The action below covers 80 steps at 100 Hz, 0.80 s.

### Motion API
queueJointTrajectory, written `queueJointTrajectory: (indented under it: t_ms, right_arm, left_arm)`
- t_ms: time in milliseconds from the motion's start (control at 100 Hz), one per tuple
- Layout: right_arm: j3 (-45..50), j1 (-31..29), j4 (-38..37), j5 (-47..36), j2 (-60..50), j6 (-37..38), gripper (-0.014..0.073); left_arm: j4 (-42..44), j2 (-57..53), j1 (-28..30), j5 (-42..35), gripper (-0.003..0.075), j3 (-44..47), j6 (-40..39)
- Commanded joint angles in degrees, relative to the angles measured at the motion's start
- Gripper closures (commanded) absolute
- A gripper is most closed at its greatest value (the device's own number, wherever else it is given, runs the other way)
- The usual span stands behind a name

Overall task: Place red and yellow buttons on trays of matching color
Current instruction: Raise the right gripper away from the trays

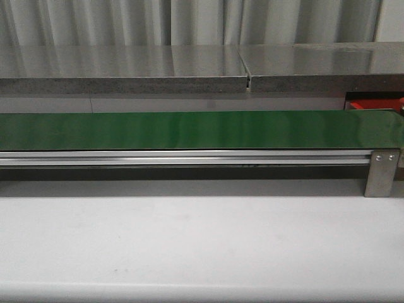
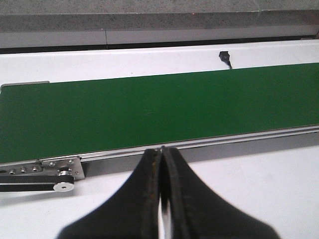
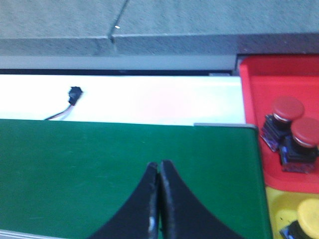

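Red buttons (image 3: 290,130): two are sitting in the red tray (image 3: 259,84), touching; round caps, dark square bodies.
Yellow button (image 3: 308,219): lying in the yellow tray (image 3: 277,209).
Handling: probably light, rigid plastic; gripping the square body seems safest.
Green belt (image 1: 189,129): carrying nothing.
Right gripper (image 3: 159,199): fingers pressing together, holding nothing.
Left gripper (image 2: 161,199): likewise.
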Motion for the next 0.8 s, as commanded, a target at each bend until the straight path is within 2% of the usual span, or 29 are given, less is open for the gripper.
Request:
queueJointTrajectory:
  t_ms: [0, 570, 790]
  right_arm:
    - [-1.4, 1.1, -0.1, -1.7, -2.6, -0.8, 0.0664]
    - [-1.1, 1.4, -0.4, -5.1, -11.0, -2.3, 0.0668]
    - [2.2, 1.4, 1.3, -6.6, -14.6, -2.2, 0.0668]
  left_arm:
    - [-1.4, -0.2, -0.3, -3.7, 0.0741, -1.7, 0.0]
    - [-1.4, -0.2, -0.3, -3.7, 0.0741, -1.7, 0.0]
    - [-1.4, -0.2, -0.3, -3.7, 0.0741, -1.7, 0.0]
